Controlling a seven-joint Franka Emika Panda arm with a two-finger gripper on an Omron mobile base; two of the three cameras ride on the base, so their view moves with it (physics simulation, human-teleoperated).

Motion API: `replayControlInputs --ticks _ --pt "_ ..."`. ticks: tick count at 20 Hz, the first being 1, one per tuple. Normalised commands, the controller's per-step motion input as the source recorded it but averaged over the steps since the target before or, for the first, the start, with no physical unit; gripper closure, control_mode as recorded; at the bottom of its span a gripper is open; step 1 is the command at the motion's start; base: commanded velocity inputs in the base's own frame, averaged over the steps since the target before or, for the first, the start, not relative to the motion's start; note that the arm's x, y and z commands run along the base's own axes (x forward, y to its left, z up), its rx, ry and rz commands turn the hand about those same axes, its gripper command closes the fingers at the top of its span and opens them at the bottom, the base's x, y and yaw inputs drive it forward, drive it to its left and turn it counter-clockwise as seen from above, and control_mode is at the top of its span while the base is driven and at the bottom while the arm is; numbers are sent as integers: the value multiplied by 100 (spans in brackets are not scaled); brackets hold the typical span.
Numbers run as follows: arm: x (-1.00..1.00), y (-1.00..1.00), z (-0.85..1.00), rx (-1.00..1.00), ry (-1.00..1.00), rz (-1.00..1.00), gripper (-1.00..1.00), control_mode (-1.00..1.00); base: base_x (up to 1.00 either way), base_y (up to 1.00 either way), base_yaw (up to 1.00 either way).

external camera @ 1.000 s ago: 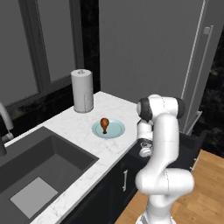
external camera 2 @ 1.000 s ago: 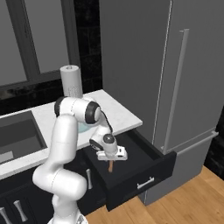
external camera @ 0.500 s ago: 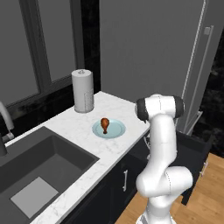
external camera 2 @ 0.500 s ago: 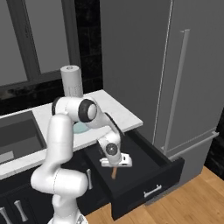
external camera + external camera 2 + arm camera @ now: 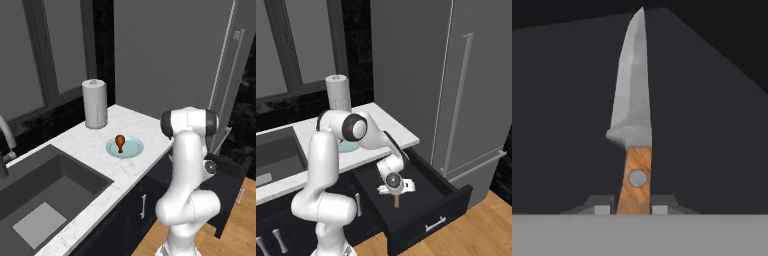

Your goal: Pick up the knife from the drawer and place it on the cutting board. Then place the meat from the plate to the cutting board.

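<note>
The knife (image 5: 632, 100) lies flat on the dark floor of the open black drawer (image 5: 428, 215), silver blade pointing away from the hand. My gripper (image 5: 633, 207) is down inside the drawer, shut on the knife's tan wooden handle (image 5: 397, 201), one fingertip (image 5: 604, 206) pressing on each side. In the right base view the gripper (image 5: 395, 192) hangs low over the drawer's middle. The meat (image 5: 120, 141), an orange-brown drumstick, rests on the pale teal plate (image 5: 131, 150) on the white counter. The cutting board lies in the sink.
A white paper towel roll (image 5: 95, 103) stands behind the plate. A grey sink (image 5: 45, 195) sits to the left in the counter. A tall grey fridge (image 5: 456, 100) stands right of the drawer, above a wooden floor (image 5: 486, 230).
The hand has sunk lower into the drawer and its jaws have closed from partly open onto the knife handle. Plate and meat have not moved.
</note>
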Motion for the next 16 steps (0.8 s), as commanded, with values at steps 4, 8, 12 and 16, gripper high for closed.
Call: replayControlInputs --ticks 4,8,12,16 --pt "29 -70 87 4 0 14 100 -100 0 0 0" --pt "8 -50 100 6 0 14 100 -100 0 0 0" --pt "0 -26 100 4 0 13 100 -100 0 0 0" --pt "-6 -8 100 2 0 17 100 -100 0 0 0"
